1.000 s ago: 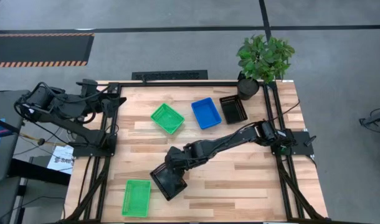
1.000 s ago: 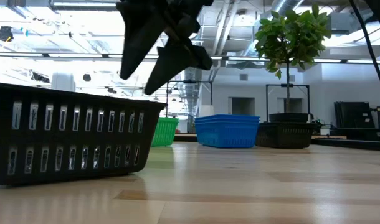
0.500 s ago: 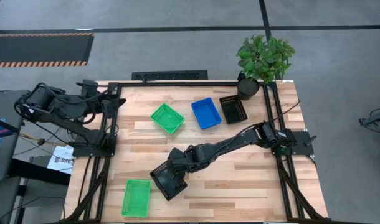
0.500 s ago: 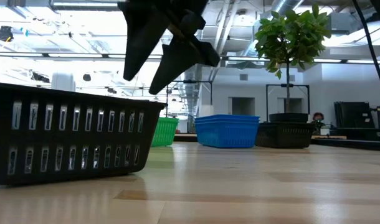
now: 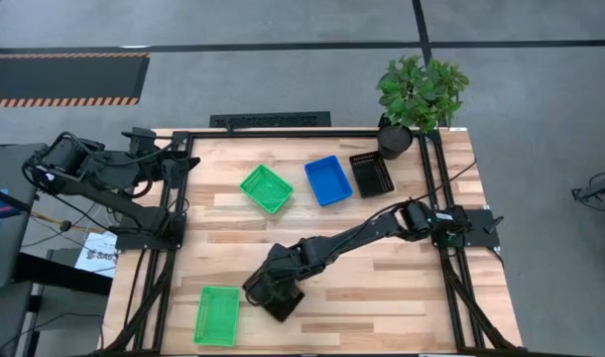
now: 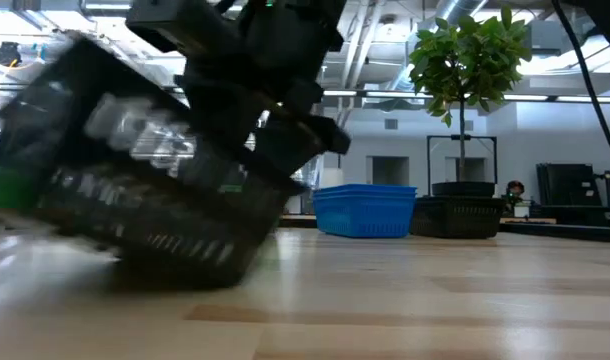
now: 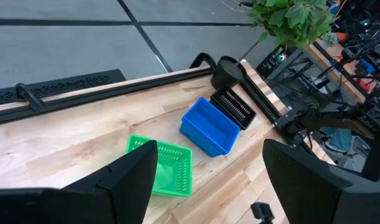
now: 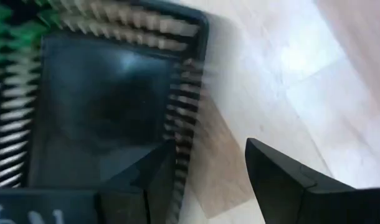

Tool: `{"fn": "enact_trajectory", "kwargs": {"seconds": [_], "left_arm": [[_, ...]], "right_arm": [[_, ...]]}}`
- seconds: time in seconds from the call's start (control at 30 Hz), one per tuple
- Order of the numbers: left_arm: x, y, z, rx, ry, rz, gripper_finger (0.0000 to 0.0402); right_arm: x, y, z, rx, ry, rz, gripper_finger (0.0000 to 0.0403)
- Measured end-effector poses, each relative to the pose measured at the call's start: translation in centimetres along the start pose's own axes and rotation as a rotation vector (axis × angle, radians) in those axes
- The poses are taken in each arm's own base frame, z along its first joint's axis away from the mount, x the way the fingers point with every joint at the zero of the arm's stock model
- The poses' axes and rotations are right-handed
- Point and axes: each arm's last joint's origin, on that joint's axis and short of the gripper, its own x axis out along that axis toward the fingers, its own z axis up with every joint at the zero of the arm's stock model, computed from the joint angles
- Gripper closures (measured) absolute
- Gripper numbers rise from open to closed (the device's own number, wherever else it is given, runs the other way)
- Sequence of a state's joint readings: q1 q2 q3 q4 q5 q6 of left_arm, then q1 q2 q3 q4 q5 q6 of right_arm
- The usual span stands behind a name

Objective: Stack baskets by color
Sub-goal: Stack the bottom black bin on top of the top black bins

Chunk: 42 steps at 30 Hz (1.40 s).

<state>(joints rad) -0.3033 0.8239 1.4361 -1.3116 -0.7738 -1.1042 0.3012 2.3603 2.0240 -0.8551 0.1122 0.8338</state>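
Note:
A black basket (image 5: pixel 283 302) lies near the table's front, and my right gripper (image 8: pixel 209 144) stands open astride its side wall. In the low view this black basket (image 6: pixel 135 190) is tipped and blurred. A green basket (image 5: pixel 218 315) lies just to its left. At the far side sit another green basket (image 5: pixel 266 188), a blue basket (image 5: pixel 328 179) and a second black basket (image 5: pixel 371 175), each flat on its base. My left gripper (image 7: pixel 209 146) hangs open above the table's far left corner, touching nothing. My right gripper has one finger (image 8: pixel 146 180) inside the black basket and one outside, astride its side wall (image 8: pixel 184 118). The fingers slant down from above, coming from the table's right. The inner finger lies against the wall; the outer one stands apart. The basket is tipped, left side raised, lower right edge (image 6: pixel 220 275) on the table.
A potted plant (image 5: pixel 420 94) stands at the far right corner, beside the far black basket. Black frame rails (image 5: pixel 169 238) run along the table's left and right sides. Bare wood (image 5: pixel 382 297) shows right of the tipped basket.
My right gripper has come down toward the table's near edge into the black basket, staying open. The basket, flat on the table before, has tipped up on its left side and shifted a little to the right.

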Motion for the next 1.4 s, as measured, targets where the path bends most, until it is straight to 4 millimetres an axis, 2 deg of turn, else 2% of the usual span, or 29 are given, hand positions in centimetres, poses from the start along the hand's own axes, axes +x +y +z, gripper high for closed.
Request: {"fn": "enact_trajectory", "kwargs": {"seconds": [0.13,0.23,0.4,0.47,0.57,0.67,0.83,0.97,1.23,1.4], "left_arm": [[0.0,0.0,0.0,0.0,0.0,0.0,0.0123],[0.0,0.0,0.0,0.0,0.0,0.0,0.0123],[0.0,0.0,0.0,0.006,0.0,0.001,0.0123],[0.0,0.0,0.0,0.005,0.0,0.0,0.0123],[0.0,0.0,0.0,0.004,0.0,0.001,0.0123],[0.0,0.0,0.0,0.002,0.0,0.001,0.0123],[0.0,0.0,0.0,0.0,0.0,0.0,0.0123],[0.0,0.0,0.0,-0.014,-0.001,0.001,0.0123],[0.0,0.0,0.0,-0.016,-0.001,0.0,0.0123],[-0.1,0.1,0.0,0.0,-0.003,-0.001,0.0123]], "right_arm": [[0.0,0.1,0.0,-0.004,0.019,0.022,0.0219],[0.2,-0.1,-0.2,-0.005,0.042,0.015,0.0267],[0.0,-0.5,0.0,-0.036,0.064,0.01,0.038],[-0.8,-0.8,0.2,-0.049,0.067,0.005,0.0388],[-3.2,-1.4,1.0,-0.067,0.063,0.013,0.039],[-6.7,-2.8,2.0,-0.107,0.055,0.002,0.0394],[-13.0,-6.3,3.1,-0.082,0.0,-0.117,0.0394],[-17.2,-9.3,3.7,-0.046,-0.047,-0.203,0.0393],[-23.5,-15.0,3.9,0.057,-0.089,-0.34,0.0396],[-26.3,-18.2,3.9,0.133,-0.113,-0.406,0.0394]]}}
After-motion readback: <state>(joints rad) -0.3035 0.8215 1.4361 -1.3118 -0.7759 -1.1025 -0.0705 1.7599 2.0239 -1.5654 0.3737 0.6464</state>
